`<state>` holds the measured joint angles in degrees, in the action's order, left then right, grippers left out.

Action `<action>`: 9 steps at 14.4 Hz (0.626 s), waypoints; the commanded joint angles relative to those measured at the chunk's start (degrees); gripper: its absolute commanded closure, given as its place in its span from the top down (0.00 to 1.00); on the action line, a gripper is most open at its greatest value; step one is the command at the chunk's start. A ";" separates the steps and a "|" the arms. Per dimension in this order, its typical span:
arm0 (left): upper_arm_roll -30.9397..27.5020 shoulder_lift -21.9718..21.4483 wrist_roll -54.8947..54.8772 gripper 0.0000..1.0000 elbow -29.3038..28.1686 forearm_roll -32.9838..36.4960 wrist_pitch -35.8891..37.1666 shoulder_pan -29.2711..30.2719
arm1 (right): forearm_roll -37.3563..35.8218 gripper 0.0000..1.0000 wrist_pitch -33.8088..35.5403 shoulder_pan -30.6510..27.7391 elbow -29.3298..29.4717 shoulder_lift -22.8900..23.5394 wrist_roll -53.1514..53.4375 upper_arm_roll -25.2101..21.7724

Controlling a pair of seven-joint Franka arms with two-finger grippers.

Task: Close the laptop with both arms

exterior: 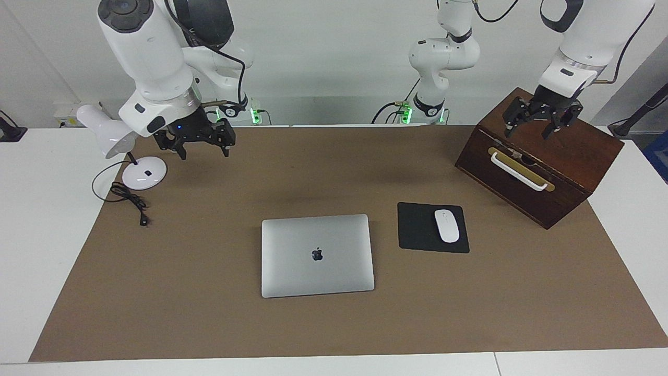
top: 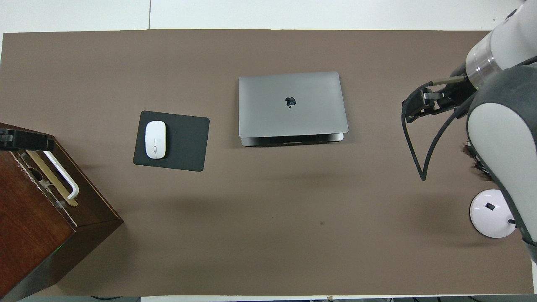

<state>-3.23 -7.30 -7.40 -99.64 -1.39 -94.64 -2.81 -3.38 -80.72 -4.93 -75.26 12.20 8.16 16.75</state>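
White table (exterior: pixel 31 219) w/ a brown mat (exterior: pixel 209 324) over most of it. Black mouse pad (exterior: pixel 417 230) on the mat, white mouse (exterior: pixel 446 225) lying on the pad. Dark wooden box (exterior: pixel 569 162) w/ white handle (exterior: pixel 519 172) at the left arm's end, set at an angle. White desk lamp (exterior: pixel 112 137) at the right arm's end, round base (exterior: pixel 144 173) on the mat edge, black cord (exterior: pixel 128 198) coiled beside it.
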 commanded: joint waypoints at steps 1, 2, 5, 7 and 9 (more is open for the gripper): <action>-1.08 0.71 1.86 1.00 1.65 1.22 1.04 -1.49 | 0.39 1.00 -1.02 -1.23 -1.99 -1.74 -1.04 0.56; -1.08 0.71 2.22 1.00 1.65 1.22 0.86 -1.49 | 0.39 1.00 -1.02 -1.14 -2.17 -1.74 -1.04 0.56; -0.99 0.71 3.18 1.00 1.82 1.22 0.86 -1.41 | 0.30 1.00 -2.33 -0.09 -3.39 -2.70 -0.95 -0.05; -0.99 0.62 3.71 1.00 1.82 1.22 0.95 -1.23 | 0.65 1.00 -5.66 0.53 -6.54 -4.10 -1.30 -2.68; -0.81 0.53 3.71 1.00 1.73 1.30 1.29 -1.06 | 0.74 1.00 -7.34 2.20 -10.50 -6.21 -1.65 -4.53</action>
<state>-3.32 -7.30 -4.92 -99.30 -1.39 -94.65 -2.81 -3.39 -85.01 -4.06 -79.00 10.13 7.93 14.43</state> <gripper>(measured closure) 0.000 0.000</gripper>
